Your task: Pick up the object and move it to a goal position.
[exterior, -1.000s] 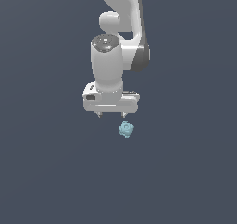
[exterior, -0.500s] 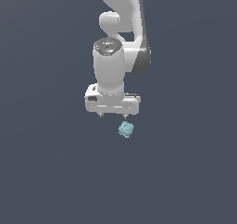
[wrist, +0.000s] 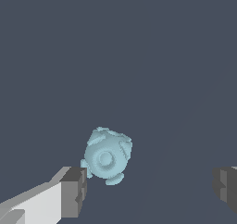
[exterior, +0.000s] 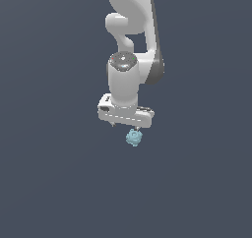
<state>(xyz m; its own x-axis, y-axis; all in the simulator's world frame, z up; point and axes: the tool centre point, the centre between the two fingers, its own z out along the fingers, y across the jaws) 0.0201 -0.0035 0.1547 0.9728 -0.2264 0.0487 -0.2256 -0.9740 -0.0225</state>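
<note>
The object (exterior: pixel 133 137) is a small pale cyan-blue knobbly blob lying on the dark grey floor. In the exterior view my white gripper (exterior: pixel 126 127) hangs just above it, slightly toward the exterior view's left. In the wrist view the object (wrist: pixel 107 156) lies close beside one dark finger pad (wrist: pixel 74 193), and the other pad (wrist: pixel 227 186) is far off. The gripper (wrist: pixel 150 190) is open and empty, with the jaws wide apart and nothing between them.
The floor (exterior: pixel 54 183) is a plain dark grey surface with no other objects in view. No goal marker shows. The white arm (exterior: pixel 135 30) rises above the gripper.
The gripper has come lower and a little toward the exterior view's right, closer to the object. The object has not moved.
</note>
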